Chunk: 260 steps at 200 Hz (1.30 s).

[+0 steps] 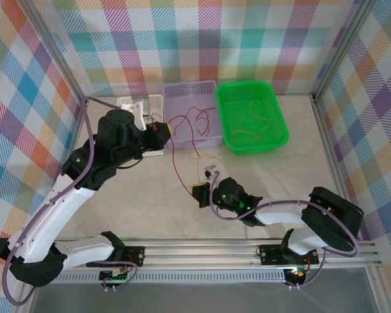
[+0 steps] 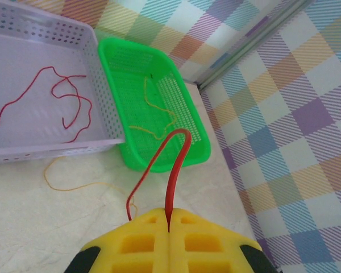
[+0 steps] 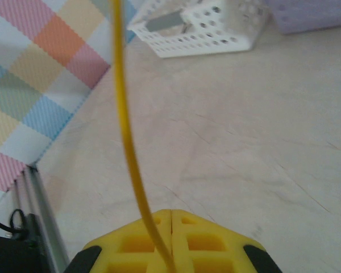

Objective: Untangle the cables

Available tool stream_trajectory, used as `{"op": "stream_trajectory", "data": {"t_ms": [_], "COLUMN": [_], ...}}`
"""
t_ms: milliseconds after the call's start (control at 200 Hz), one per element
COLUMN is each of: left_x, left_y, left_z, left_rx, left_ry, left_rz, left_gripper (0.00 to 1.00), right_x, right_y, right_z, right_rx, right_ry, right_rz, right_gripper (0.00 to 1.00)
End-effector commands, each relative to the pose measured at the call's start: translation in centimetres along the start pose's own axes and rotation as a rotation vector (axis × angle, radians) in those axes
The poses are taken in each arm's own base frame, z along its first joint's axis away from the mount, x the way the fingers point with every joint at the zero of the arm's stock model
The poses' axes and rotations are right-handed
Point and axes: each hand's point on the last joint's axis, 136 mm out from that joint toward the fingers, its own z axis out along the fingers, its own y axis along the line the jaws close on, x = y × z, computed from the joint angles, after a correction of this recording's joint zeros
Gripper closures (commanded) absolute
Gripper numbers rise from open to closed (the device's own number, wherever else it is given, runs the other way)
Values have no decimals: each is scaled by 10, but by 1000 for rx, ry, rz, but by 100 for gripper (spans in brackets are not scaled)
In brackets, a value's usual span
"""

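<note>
My left gripper (image 2: 169, 211) is shut on a red cable (image 2: 173, 170) that loops up from the closed yellow fingers and falls back to the table. From above, the left gripper (image 1: 161, 130) hangs beside the purple basket and its red cable (image 1: 176, 168) runs down toward the right gripper (image 1: 199, 193). My right gripper (image 3: 171, 211) is shut low over the table, and a yellow cable (image 3: 125, 114) rises from its seam across the left finger. Another red cable (image 2: 68, 102) lies in the purple basket, a yellow one (image 2: 153, 114) in the green basket, and a thin orange-yellow one (image 2: 62, 182) on the table.
The purple basket (image 1: 192, 91) and green basket (image 1: 280, 130) stand side by side at the back. A small white perforated basket (image 1: 140, 107) sits left of them, under the left arm. Checked walls close the table on three sides, and a metal rail runs along the near edge.
</note>
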Motion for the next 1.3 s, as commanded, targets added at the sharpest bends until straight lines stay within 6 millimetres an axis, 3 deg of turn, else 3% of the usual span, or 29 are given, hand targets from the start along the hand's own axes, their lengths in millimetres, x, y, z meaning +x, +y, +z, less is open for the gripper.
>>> {"op": "stream_trajectory", "data": {"t_ms": [0, 220, 385, 595, 835, 1295], "left_x": [-19, -35, -37, -36, -55, -84], "left_y": [1, 14, 20, 23, 23, 53], "left_z": [-20, -32, -22, 15, 56, 147], "left_rx": [-35, -144, -182, -211, -245, -325], "left_ry": [-68, -117, -120, -96, -136, -150], "left_rz": [45, 126, 149, 171, 191, 193], "left_gripper": [100, 100, 100, 100, 100, 100], "right_x": [3, -12, -31, -39, -44, -49], "right_y": [-25, -67, -72, -80, -83, -80], "right_z": [-16, -68, -108, -141, -166, -178], "right_rx": [108, 269, 296, 353, 379, 393], "right_ry": [-6, -74, -160, -220, -275, -275], "right_rz": [0, 55, 57, 56, 58, 19], "right_gripper": [100, 100, 100, 100, 100, 100]}}
